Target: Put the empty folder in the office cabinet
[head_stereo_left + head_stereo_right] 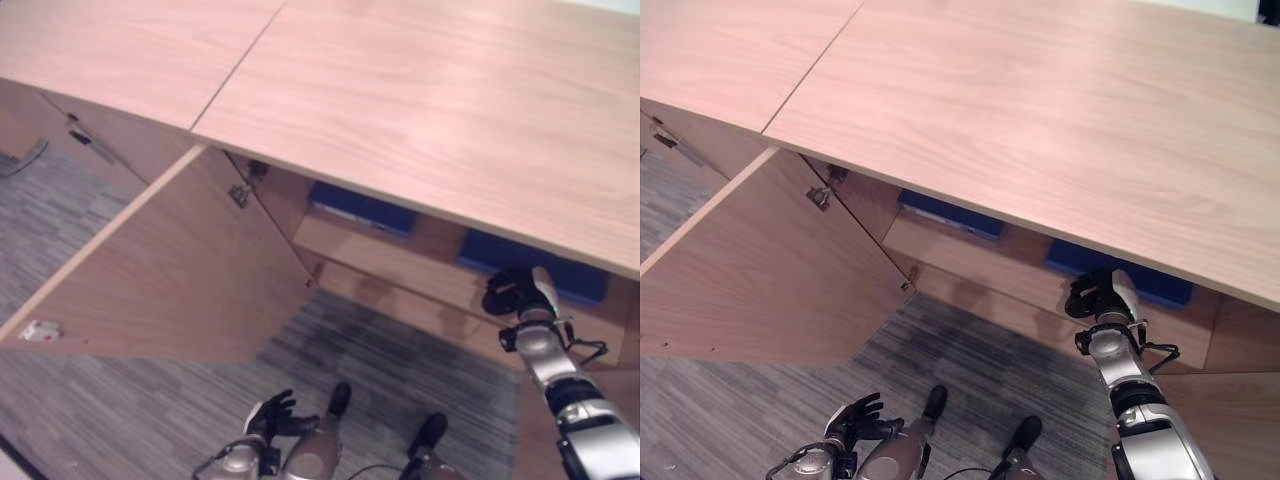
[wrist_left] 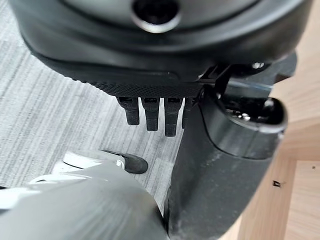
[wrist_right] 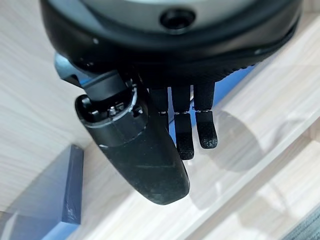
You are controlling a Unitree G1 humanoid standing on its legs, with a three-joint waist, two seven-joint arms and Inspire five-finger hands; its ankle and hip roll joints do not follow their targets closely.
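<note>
Blue folders already lie on the cabinet shelf; your right robot hand at four o'clock is closed and empty, so judge placement done and draw it clear.

The cabinet top and its open shelf are looked down on from the head by both eye views. Each hand is viewed from very close along the fingers; the shelf shows only in the right one's view.
</note>
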